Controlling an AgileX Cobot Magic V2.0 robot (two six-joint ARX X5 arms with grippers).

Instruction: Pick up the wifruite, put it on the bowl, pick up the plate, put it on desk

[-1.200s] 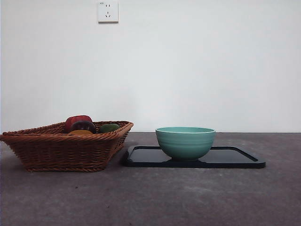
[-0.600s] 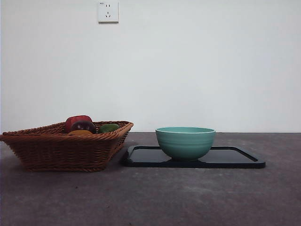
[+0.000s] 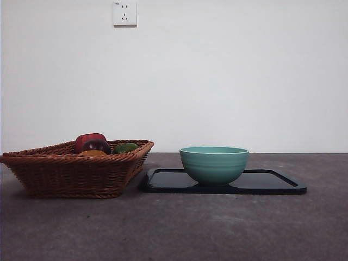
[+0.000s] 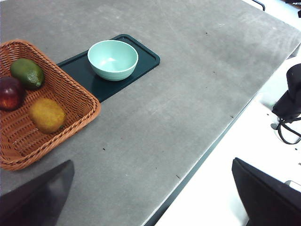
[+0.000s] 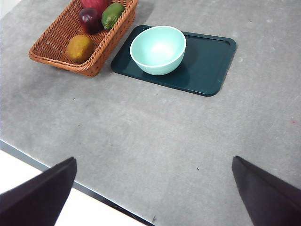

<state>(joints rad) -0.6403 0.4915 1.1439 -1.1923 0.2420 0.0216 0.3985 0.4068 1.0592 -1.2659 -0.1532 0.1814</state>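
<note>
The brownish-orange wifruite (image 3: pixel 93 153) lies in a wicker basket (image 3: pixel 70 175) at the left; it also shows in the left wrist view (image 4: pixel 46 115) and the right wrist view (image 5: pixel 79 48). The teal bowl (image 3: pixel 214 163) stands empty on a dark rectangular plate (image 3: pixel 272 183) on the grey desk (image 3: pixel 190 228). My left gripper (image 4: pixel 150 162) is open, high above the desk's near edge, far from the basket (image 4: pixel 89 104). My right gripper (image 5: pixel 154 159) is open, high above the desk in front of the bowl (image 5: pixel 157 49) and plate (image 5: pixel 207 66). Neither gripper shows in the front view.
The basket also holds a dark red fruit (image 4: pixel 10 92), a green fruit (image 4: pixel 27 72) and a red fruit (image 5: pixel 94 4). A wall socket (image 3: pixel 124 13) is on the white wall behind. The desk's edge (image 4: pixel 207 155) runs near the left gripper.
</note>
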